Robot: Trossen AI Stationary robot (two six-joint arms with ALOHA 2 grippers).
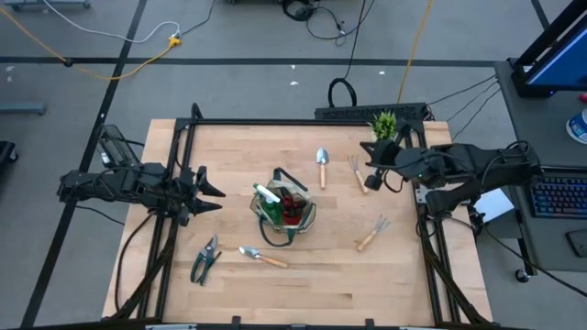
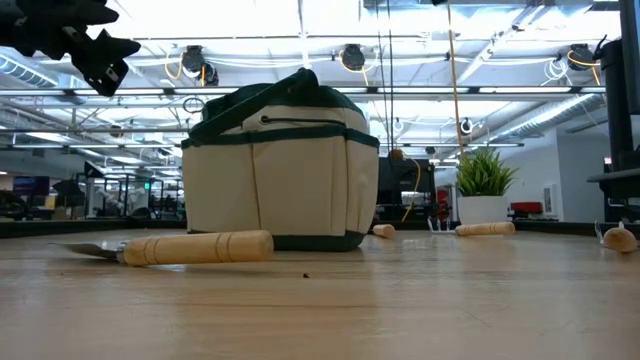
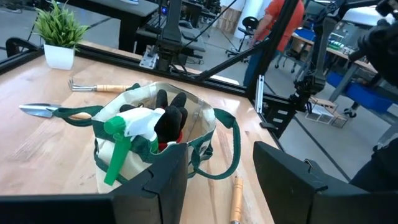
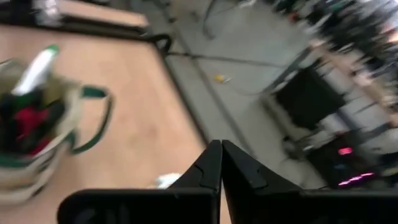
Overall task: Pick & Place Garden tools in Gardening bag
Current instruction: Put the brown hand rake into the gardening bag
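Note:
The khaki gardening bag [image 1: 284, 209] stands upright at the table's middle, with the green spray bottle [image 3: 124, 140] and the red-and-black glove [image 3: 171, 118] sticking out of its top. One trowel [image 1: 322, 165] and a hand fork [image 1: 356, 172] lie beyond the bag. A second fork [image 1: 371, 235], another trowel [image 1: 261, 258] and the pruners [image 1: 204, 259] lie nearer. My left gripper [image 1: 213, 192] is open and empty, left of the bag and above the table. My right gripper [image 1: 374, 176] is shut and empty beside the far hand fork.
A small potted plant [image 1: 384, 124] stands at the far right of the table. The near trowel's wooden handle [image 2: 195, 247] lies in front of the bag [image 2: 280, 170]. Bare wood lies along the near edge. A person in orange stands in the room beyond.

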